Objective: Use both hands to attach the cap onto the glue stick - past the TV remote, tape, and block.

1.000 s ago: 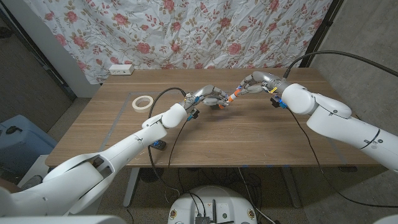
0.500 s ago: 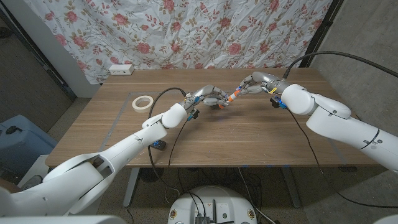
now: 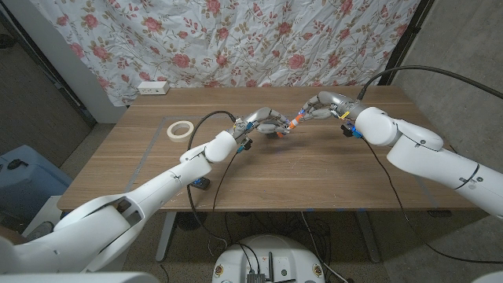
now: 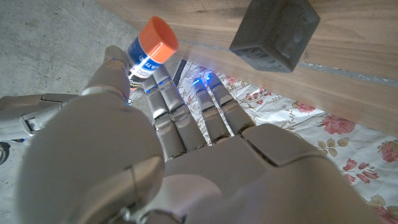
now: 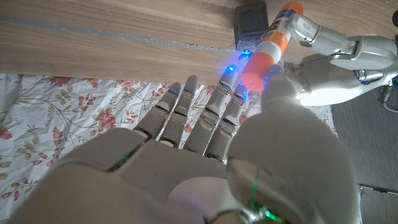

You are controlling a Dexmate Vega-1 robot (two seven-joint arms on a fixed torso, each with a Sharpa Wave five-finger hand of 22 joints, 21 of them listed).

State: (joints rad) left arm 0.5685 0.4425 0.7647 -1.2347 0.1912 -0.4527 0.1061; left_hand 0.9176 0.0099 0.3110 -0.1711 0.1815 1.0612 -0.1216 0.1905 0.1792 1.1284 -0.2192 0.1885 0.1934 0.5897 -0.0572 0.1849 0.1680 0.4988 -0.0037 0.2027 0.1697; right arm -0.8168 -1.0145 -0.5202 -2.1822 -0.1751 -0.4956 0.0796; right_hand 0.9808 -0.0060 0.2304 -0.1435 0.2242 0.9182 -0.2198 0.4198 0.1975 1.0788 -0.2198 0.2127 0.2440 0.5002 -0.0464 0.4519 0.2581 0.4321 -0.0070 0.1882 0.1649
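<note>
The glue stick [image 3: 292, 123] hangs above the table's far middle, between my two hands. My left hand [image 3: 266, 121] pinches its white-and-blue body [image 4: 140, 62] between thumb and fingers, and an orange end [image 4: 158, 37] pokes out past them. My right hand [image 3: 318, 104] grips the long orange cap [image 5: 260, 62] at the other end. Cap and body lie in one straight line, joined. A dark block [image 4: 273, 31] stands on the table just beneath my left hand. A roll of tape [image 3: 181, 128] lies flat at the table's left.
A white power strip [image 3: 153, 87] sits at the table's back left corner, in front of a floral cloth [image 3: 259, 39]. Black cables run from both wrists, and bare wooden table [image 3: 299, 169] spreads in front of the hands.
</note>
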